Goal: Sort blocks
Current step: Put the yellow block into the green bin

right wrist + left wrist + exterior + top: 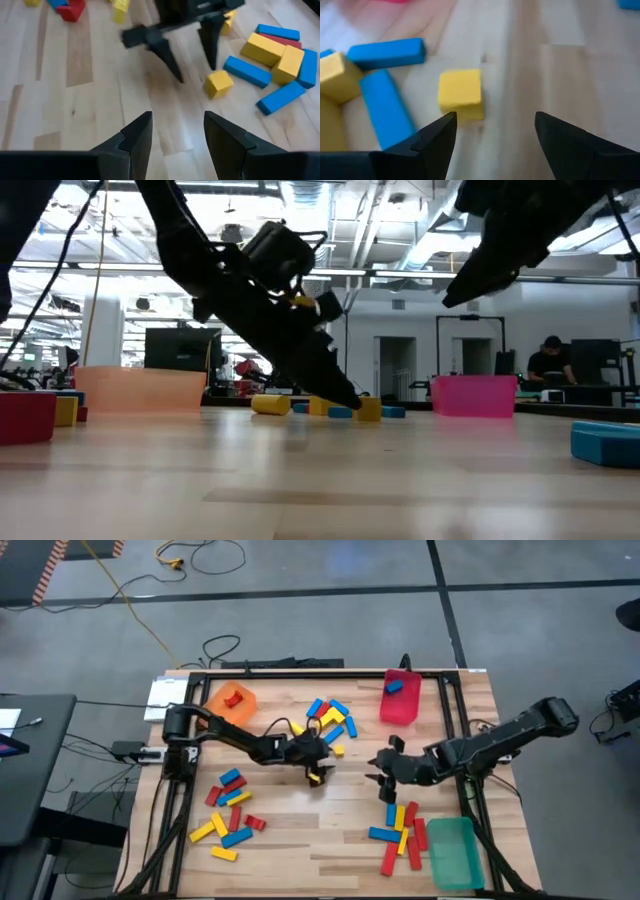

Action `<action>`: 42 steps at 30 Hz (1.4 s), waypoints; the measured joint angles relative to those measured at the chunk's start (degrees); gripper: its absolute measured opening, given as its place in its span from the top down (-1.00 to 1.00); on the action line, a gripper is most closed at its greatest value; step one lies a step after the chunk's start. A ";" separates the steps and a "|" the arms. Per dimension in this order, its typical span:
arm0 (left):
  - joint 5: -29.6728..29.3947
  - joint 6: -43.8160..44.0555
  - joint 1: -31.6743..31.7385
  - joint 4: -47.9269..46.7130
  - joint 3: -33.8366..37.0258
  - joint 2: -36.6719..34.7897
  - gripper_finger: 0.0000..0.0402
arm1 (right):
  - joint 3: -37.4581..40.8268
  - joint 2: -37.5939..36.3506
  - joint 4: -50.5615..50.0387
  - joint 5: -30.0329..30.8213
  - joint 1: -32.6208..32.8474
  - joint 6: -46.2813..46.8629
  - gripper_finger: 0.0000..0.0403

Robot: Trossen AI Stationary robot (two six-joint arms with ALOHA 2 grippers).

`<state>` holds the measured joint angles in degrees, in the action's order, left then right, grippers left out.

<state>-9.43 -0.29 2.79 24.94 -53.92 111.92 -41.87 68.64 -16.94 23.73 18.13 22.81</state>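
Observation:
Red, blue and yellow blocks lie flat on the wooden table in three groups: far centre (330, 720), near left (230, 812) and near right (400, 832). My left gripper (325, 760) reaches in from the left and slants down, open, just near of the far-centre group. One yellow block (461, 92) lies on the table a little ahead of its fingertips, beside two blue blocks (387, 52). My right gripper (380, 768) hangs open above bare table right of centre, pointing toward the left gripper (190, 45), with nothing between its fingers (177, 132).
An orange bin (232, 698) with a red block inside stands at the far left. A red bin (400, 700) holding a blue block is at the far right, and a green bin (455, 852) sits at the near right. Bare wood lies between the two grippers and along the near centre.

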 joint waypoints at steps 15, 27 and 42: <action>-4.50 -0.45 0.80 -0.45 -5.18 2.23 -0.32 | -0.02 0.02 2.06 2.02 4.37 0.34 0.04; -2.64 2.74 1.42 -4.44 -12.28 9.92 -0.28 | -0.09 0.04 2.82 2.14 5.10 0.05 0.04; 2.90 -0.31 1.06 -9.08 -12.14 8.91 0.25 | 0.06 0.80 3.00 4.91 8.13 2.13 0.04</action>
<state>-6.53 -0.60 3.84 15.86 -66.06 120.84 -41.80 69.44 -13.94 28.64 26.26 24.94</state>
